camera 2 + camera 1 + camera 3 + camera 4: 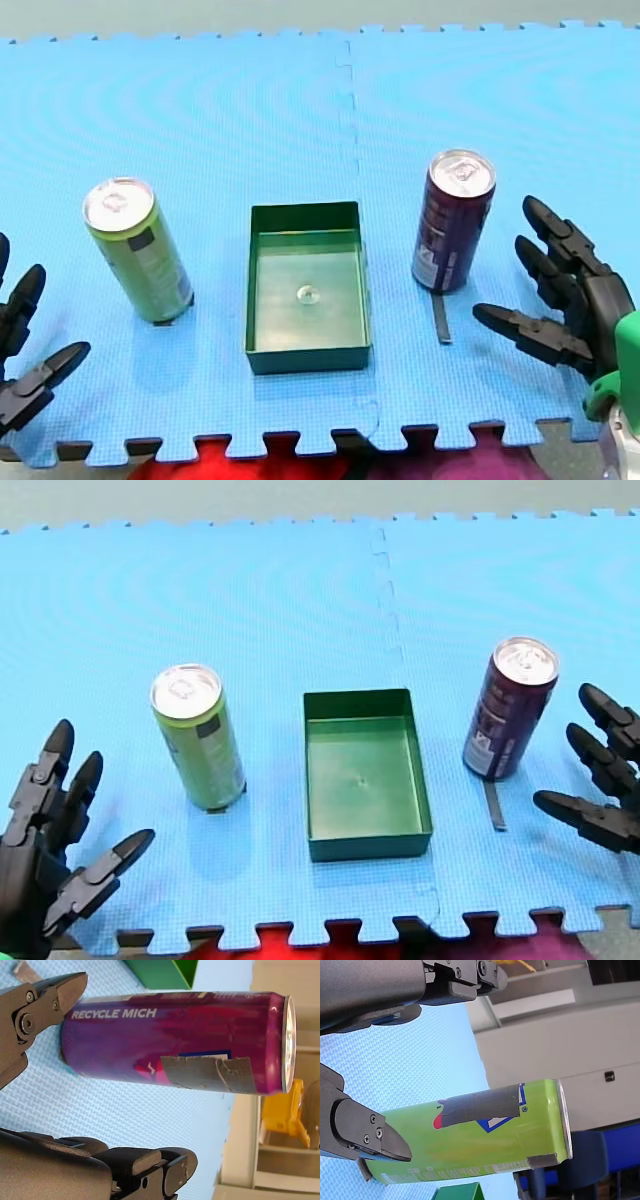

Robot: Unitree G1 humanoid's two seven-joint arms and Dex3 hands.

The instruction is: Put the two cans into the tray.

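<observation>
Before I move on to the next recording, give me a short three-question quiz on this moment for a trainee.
1. True or false: the purple can stands inside the green tray.
2. Multiple choice: the green can is A) upright on the blue foam mat, left of the tray, on the side of the left hand; B) lying on its side; C) in the tray.
3. Fill in: the right hand, just right of the purple can and apart from it, is ____ (open or shut).

Key: 1 false, it stands on the mat right of the tray; 2 A; 3 open.
</observation>
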